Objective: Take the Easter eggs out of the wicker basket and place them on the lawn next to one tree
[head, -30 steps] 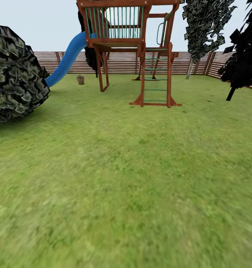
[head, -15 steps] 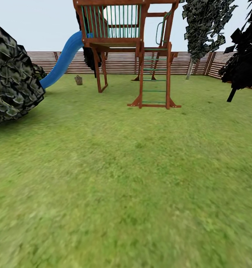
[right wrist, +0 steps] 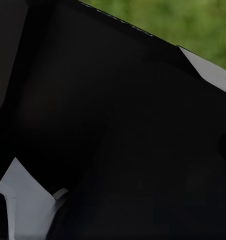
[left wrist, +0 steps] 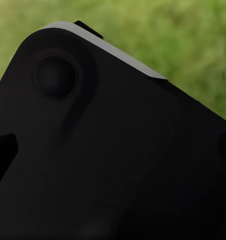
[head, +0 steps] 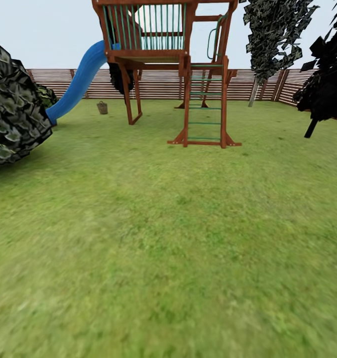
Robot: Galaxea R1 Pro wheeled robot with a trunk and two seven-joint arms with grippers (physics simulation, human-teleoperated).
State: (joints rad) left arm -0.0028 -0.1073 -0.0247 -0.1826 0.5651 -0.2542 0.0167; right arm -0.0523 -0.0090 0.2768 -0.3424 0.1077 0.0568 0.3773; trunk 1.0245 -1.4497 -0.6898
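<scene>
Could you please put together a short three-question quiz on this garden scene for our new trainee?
1. True or false: the wicker basket stands on the lawn near the foot of the blue slide.
2. Which trunk belongs to the speckled tree at the fence? A) thin dark trunk B) pale grey-brown trunk C) scaly trunk
3. Fill in: the ladder of the play tower has ____ rungs.

Key
1. True; from this distance, any eggs in it are too small to make out.
2. B; the thin dark trunk belongs to the black-leaved tree to its right.
3. Green.
</scene>
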